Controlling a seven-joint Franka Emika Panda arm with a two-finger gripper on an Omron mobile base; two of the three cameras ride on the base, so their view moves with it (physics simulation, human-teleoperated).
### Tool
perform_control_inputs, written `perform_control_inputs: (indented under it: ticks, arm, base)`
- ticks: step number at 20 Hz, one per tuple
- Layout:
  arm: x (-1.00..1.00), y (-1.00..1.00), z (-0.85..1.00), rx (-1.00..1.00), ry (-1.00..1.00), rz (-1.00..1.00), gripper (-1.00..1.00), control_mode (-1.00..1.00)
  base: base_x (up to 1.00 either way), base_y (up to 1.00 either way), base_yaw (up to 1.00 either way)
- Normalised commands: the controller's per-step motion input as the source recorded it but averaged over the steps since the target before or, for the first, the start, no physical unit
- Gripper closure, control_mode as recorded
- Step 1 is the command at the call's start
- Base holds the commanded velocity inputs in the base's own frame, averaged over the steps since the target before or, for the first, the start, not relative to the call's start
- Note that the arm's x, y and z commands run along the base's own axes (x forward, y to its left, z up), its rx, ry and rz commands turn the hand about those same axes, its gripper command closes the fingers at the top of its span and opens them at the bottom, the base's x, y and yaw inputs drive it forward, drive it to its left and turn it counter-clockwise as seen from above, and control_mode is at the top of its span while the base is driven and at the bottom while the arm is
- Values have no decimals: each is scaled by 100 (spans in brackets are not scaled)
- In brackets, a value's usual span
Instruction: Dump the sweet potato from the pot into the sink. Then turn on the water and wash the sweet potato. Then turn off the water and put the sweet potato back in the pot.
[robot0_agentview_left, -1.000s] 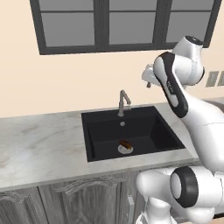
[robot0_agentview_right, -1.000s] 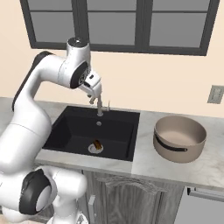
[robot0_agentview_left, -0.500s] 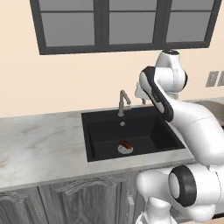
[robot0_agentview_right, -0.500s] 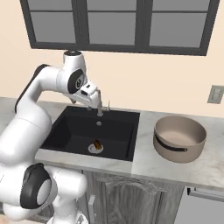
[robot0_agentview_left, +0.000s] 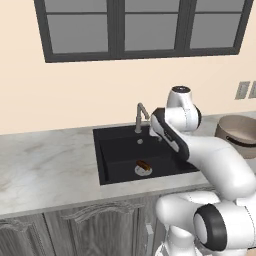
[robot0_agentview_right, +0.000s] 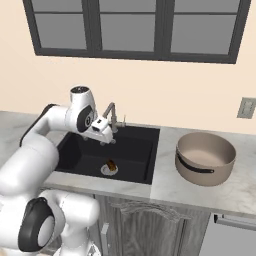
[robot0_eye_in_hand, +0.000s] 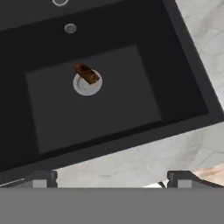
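Hand view looks down on the sweet potato (robot0_eye_in_hand: 87, 73) lying across the drain (robot0_eye_in_hand: 87, 83) in the sink (robot0_eye_in_hand: 144, 61), the tool (robot0_eye_in_hand: 109, 178) spread wide and empty above. Small, firm and rounded, it likely rolls; pinching across its middle looks safest.

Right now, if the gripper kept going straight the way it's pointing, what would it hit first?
Probably the sink's black floor. The open gripper looks down into the basin, with the sweet potato on the drain a little off its line. Depth is hard to judge, so it might clip the potato.
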Motion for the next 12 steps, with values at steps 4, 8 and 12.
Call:
perform_control_inputs:
  ticks: [4, 8, 12]
  arm:
    - [1, 17, -61, -5, 0, 14, -100, -100]
    - [10, 15, -45, -2, 0, 18, -100, -100]
    - [37, 9, -39, 0, 0, 19, -100, -100]
  base:
    - [0, 0, 0]
    - [0, 0, 0]
    - [0, 0, 0]
